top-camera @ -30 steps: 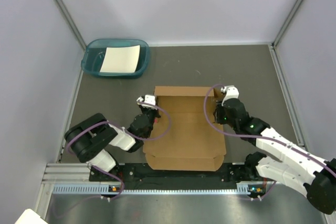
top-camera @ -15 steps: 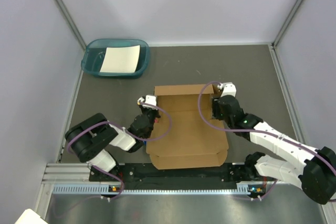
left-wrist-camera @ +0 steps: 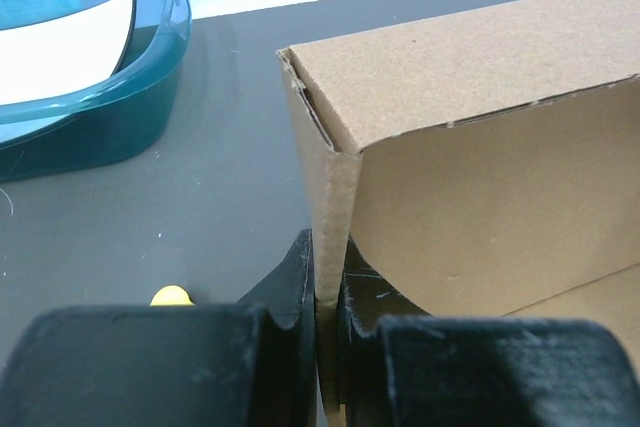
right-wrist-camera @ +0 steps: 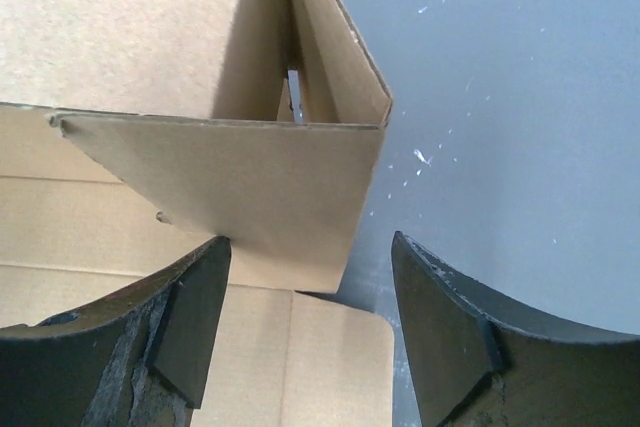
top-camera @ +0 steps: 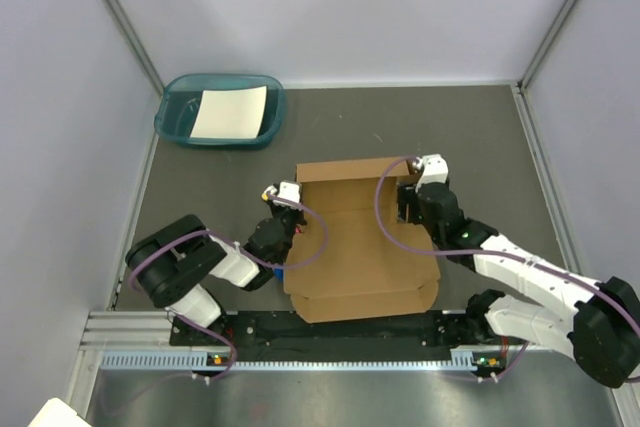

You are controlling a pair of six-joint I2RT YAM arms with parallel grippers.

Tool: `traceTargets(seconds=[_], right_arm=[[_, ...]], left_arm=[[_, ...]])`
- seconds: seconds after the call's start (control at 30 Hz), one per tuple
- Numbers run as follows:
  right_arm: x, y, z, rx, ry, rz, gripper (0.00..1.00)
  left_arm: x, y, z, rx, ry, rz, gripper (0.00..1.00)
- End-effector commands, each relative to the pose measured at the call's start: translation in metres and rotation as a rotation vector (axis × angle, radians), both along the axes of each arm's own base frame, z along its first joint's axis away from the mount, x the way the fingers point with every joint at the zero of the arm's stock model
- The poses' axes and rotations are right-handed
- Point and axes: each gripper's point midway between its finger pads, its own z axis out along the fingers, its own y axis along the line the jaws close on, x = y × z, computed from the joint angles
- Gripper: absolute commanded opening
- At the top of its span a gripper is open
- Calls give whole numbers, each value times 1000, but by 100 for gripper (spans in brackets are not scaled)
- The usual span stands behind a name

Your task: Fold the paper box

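One paper box (top-camera: 355, 247) sits between the two grippers, its back and side walls raised. The left gripper (left-wrist-camera: 325, 292) is clenched on the box's left wall edge. The right gripper (right-wrist-camera: 308, 247) is spread wide, straddling the right corner wall. Beyond the left gripper, one teal tray (top-camera: 170, 122) holds one white sheet (top-camera: 230, 112).

Spread wide, right claw (right-wrist-camera: 308, 252) brackets a raised corner of paper box (right-wrist-camera: 200, 177). Right finger stands clear of the cardboard wall. Flat creased panel lies beneath. Speckled grey desk (right-wrist-camera: 500, 97) beyond.
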Motion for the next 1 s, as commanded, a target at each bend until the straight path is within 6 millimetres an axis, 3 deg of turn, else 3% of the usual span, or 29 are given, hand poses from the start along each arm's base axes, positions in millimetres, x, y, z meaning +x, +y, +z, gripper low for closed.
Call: traceTargets(seconds=[0.0, 0.27, 0.37, 0.5, 0.6, 0.7, 0.73, 0.77, 0.8, 0.97], right_arm=[[28, 26, 44, 116, -172, 25, 67], [42, 31, 34, 63, -160, 20, 57], [46, 32, 33, 49, -165, 11, 47], [52, 32, 30, 27, -164, 2, 26], [54, 33, 27, 21, -162, 2, 23], [56, 32, 25, 21, -168, -11, 29], [57, 32, 26, 22, -171, -11, 35], [57, 33, 26, 27, -171, -8, 47], [57, 33, 27, 38, -179, -8, 50], [56, 31, 27, 48, -185, 4, 56]], left_arm=[[-25, -51, 8, -26, -30, -288, 0], [-34, -60, 14, -64, -31, -359, 0], [-35, -61, 14, -67, -28, -371, 0], [-38, -62, 18, -81, -33, -381, 0], [-41, -65, 20, -82, -32, -410, 0], [-46, -69, 23, -79, -24, -443, 0], [-46, -70, 24, -76, -21, -453, 0], [-47, -72, 26, -76, -21, -463, 0], [-50, -75, 25, -65, -6, -482, 0], [-52, -81, 27, -38, 31, -521, 0]])
